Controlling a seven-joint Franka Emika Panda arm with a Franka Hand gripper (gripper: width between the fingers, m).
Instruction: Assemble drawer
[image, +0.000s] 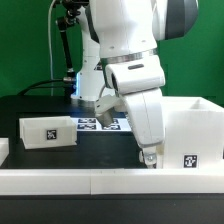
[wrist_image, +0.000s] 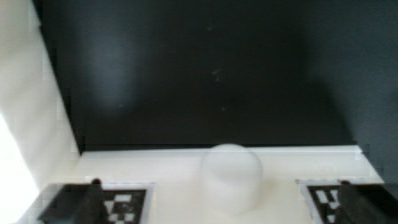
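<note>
Border wall: a low white border wall runs along the front edge of the flat black desk.
Housing: the drawer's large white boxy plastic housing stands on the desk on the exterior view's right, just behind the border wall. A black-and-white square tag sits low on its front face.
Pincer: the arm's two-finger pincer points down, low over the desk, just beside the housing's wall on the exterior view's left. Whether it touches that wall cannot be told.
Pincer state: in the wrist view the two dark fingers stand wide apart, with a blurred white rounded shape in the gap between them and nothing clamped between them.
Tray: a small white open-top plastic tray rests on the desk on the exterior view's left, well apart from the housing, with a square tag on its front face.
Marker board: the thin flat white marker board lies farther back, partly hidden by the arm.
Arm: the white Panda arm rises behind everything, bent forward over the desk.
</note>
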